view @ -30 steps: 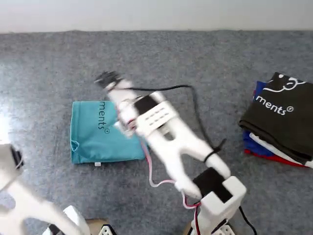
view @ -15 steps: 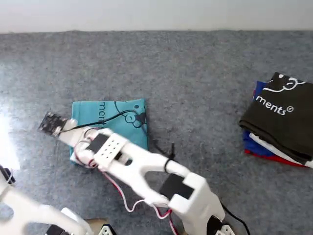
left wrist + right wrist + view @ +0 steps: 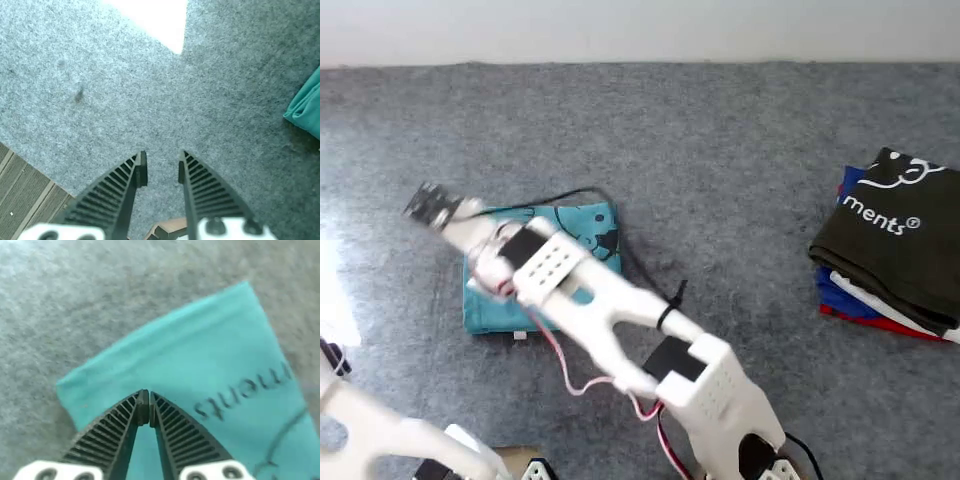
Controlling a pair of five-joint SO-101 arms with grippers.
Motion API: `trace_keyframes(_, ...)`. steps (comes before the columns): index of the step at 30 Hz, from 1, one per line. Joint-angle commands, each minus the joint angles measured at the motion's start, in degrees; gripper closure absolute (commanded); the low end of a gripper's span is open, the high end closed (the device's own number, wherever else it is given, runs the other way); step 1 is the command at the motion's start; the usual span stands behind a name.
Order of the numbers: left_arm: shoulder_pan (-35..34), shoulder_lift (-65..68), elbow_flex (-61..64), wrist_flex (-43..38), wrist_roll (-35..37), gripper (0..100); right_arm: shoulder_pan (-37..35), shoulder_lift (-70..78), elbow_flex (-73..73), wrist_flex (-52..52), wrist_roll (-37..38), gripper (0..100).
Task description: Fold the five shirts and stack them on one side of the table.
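We see the right gripper (image 3: 149, 405) with its ribbed black claw closed tip to tip, holding nothing, poised over the teal shirt (image 3: 200, 355). The shirt is a flat folded rectangle of soft knit with dark print, lying left of centre on the grey felt table (image 3: 720, 140). The left gripper (image 3: 162, 167) hangs over bare felt, its claw slightly parted and empty. The stack (image 3: 895, 250), a dark shirt over white, blue and red, sits at the right edge. We judge the folding done; the next move calls for opening the claw, pinching every layer and carrying the shirt across.

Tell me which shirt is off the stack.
The teal shirt, lying alone under the right end effector; the others sit piled across the table, black shirt on top.
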Motion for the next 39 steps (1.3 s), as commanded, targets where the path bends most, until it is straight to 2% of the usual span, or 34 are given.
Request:
trace_keyframes(1, -0.18, -1.14, -0.22, -0.26, 0.09, 89, 6.2, -1.54, -3.08, 2.68, 0.26, 98.8)
trace_keyframes(11, -0.09, -1.32, 3.91, -0.53, 0.09, 89, 18.95, 7.69, -3.69, 2.59, 0.44, 98.4)
trace_keyframes(16, -0.18, -1.32, 5.14, -0.35, 0.09, 89, 22.37, 9.1, -5.19, 3.12, 0.44, 98.6)
trace_keyframes(21, -0.18, -1.32, 4.79, -0.18, 0.09, 89, 20.53, 2.77, -5.27, 7.43, 0.18, 98.7)
trace_keyframes(32, -0.53, -1.32, 5.14, -0.18, 0.09, 89, 14.29, -4.53, -5.27, 26.24, -0.26, 98.3)
trace_keyframes(36, -0.53, -1.32, 5.14, -0.18, 0.09, 89, 13.41, -4.44, -5.27, 34.77, -7.91, 95.7)
trace_keyframes(39, -0.53, -1.32, 5.23, -0.09, 0.09, 89, 13.23, -4.7, -5.27, 40.22, -16.18, 84.6)
